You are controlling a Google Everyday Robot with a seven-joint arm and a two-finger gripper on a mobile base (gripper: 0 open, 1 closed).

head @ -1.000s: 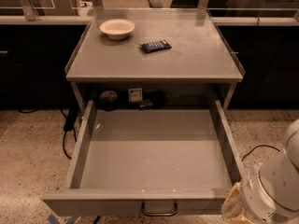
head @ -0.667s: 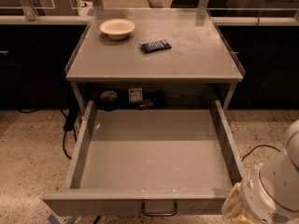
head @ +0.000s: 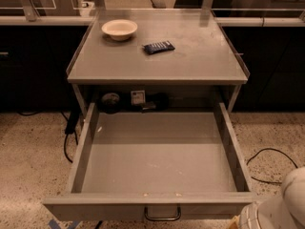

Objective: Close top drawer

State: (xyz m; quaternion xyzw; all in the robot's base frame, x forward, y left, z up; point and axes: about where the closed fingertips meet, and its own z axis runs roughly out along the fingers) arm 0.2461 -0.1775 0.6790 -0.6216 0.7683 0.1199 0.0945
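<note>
The top drawer [head: 157, 151] is a wide, shallow grey metal drawer. It is pulled far out from under the grey table top [head: 190, 61] and is empty inside. Its flat front panel [head: 95, 208] faces me at the bottom of the view, with a small dark loop handle [head: 162, 214] at its centre. My gripper is just barely in view at the bottom edge, lower right. A white rounded part of my arm [head: 281, 206] shows in the bottom right corner, just right of the drawer's front right corner.
A cream bowl [head: 119, 28] and a dark blue packet [head: 159, 46] lie on the table top. Small dark items [head: 110, 101] sit at the back under the top. Black cables [head: 267, 163] run over the speckled floor on both sides. Dark counters stand behind.
The white arm part has slid slightly toward the lower right corner. The drawer stays open in the same place.
</note>
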